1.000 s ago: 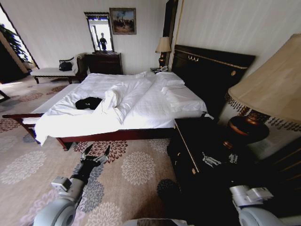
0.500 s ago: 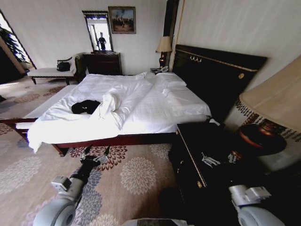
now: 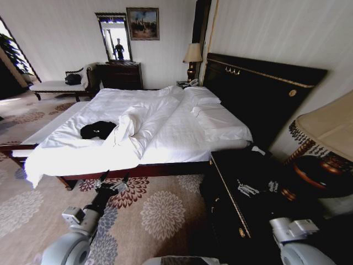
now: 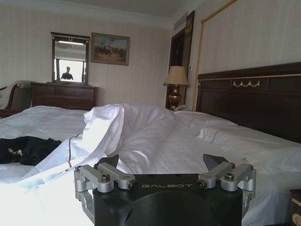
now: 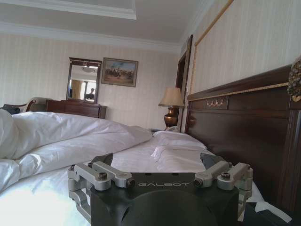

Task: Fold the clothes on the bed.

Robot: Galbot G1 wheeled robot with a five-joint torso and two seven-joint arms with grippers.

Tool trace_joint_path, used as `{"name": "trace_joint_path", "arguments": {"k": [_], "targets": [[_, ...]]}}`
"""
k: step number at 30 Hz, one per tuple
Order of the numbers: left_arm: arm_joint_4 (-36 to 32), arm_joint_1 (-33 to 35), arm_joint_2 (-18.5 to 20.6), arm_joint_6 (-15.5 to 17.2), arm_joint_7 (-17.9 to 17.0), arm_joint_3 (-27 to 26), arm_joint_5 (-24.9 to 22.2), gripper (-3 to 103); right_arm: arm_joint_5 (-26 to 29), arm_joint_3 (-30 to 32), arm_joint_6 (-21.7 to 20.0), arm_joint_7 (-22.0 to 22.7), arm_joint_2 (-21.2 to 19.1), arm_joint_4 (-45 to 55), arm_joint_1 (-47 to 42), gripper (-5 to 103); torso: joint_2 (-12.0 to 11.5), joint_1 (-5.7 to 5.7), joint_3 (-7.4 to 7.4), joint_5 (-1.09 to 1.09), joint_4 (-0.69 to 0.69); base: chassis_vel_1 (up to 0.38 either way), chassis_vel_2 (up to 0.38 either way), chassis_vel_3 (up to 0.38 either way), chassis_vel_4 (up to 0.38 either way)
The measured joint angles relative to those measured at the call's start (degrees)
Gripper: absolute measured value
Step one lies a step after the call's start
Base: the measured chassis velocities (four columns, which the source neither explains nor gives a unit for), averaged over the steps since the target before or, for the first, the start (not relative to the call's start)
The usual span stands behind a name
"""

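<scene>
The clothes [image 3: 98, 130], a crumpled black T-shirt, lie on the white duvet near the foot-end left part of the bed [image 3: 182, 132]. A raised fold of duvet stands just beside them. My left gripper [image 3: 113, 179] hangs open and empty over the carpet, short of the bed's near side rail. In the left wrist view the open left gripper [image 4: 162, 162] faces the bed side-on, and the clothes [image 4: 28, 149] lie beyond it on the duvet. My right gripper [image 3: 256, 187] is open in front of the dark nightstand. The right gripper [image 5: 157, 162] holds nothing.
A dark nightstand [image 3: 231, 171] with a big table lamp [image 3: 328, 138] stands close on my right. The tall dark headboard [image 3: 259, 94] backs the bed. A dresser with mirror [image 3: 118, 74] and a pale bench [image 3: 55, 85] are at the far wall. Flowered carpet [image 3: 160, 210] lies between me and the bed.
The whole head view has shifted: the near lamp slid right and lower and the bed sits slightly lower, so the camera moved. Both arms hold the same pose, grippers still open.
</scene>
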Motion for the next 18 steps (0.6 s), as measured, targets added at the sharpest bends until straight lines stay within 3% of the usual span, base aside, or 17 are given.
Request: {"name": "trace_joint_path", "arguments": {"k": [18], "targets": [[0.0, -0.5, -0.1, -0.1, 0.0, -0.1, -0.1, 100, -0.4, 0.3, 0.0, -0.2, 0.6, 0.7, -0.6, 100, 0.0, 0.01, 0.00, 0.00, -0.01, -0.144, 0.144, 0.146, -0.145]]}}
